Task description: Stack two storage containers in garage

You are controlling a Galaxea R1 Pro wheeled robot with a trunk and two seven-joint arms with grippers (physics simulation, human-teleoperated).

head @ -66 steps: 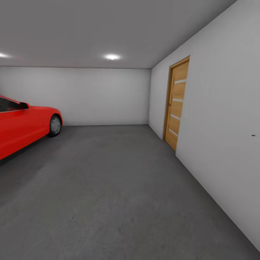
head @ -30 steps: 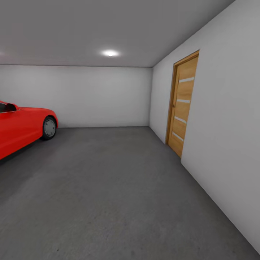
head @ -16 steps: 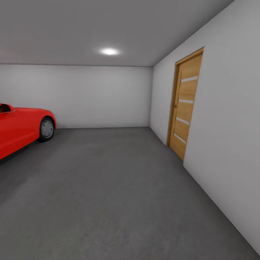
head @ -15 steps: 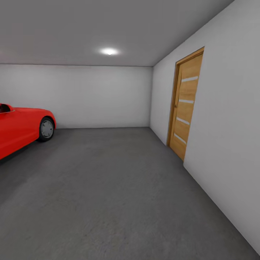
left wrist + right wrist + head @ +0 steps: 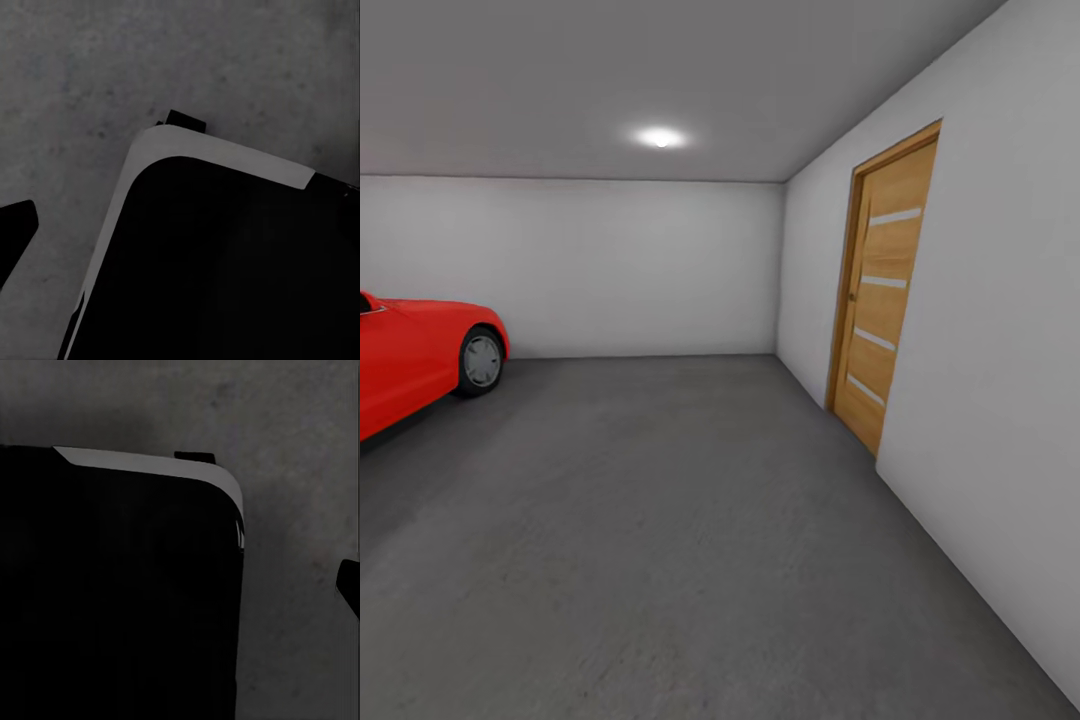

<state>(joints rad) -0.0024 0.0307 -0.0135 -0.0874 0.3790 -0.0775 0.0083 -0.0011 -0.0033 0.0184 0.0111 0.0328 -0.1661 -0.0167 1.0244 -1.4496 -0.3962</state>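
I am in the garage, with its dark grey concrete floor (image 5: 660, 520) stretching ahead between pale grey walls. The two storage containers are out of view, and so is the living room. In the left wrist view one dark fingertip (image 5: 13, 232) of my left gripper hangs over the concrete floor (image 5: 75, 75), beside my black, white-edged base (image 5: 225, 262). The right wrist view has a dark fingertip (image 5: 350, 585) of my right gripper at the picture's edge, above the floor (image 5: 300, 435) and beside the base (image 5: 112, 585). Neither fingertip has anything against it.
A red car (image 5: 410, 360) is parked at the left, nose toward the far wall. A closed wooden door (image 5: 880, 310) with pale horizontal strips is set in the right wall. A ceiling light (image 5: 660, 137) glows above.
The whole head view has shifted as I roll forward: the wooden door looms larger and further right, and the red car slides out toward the left edge.
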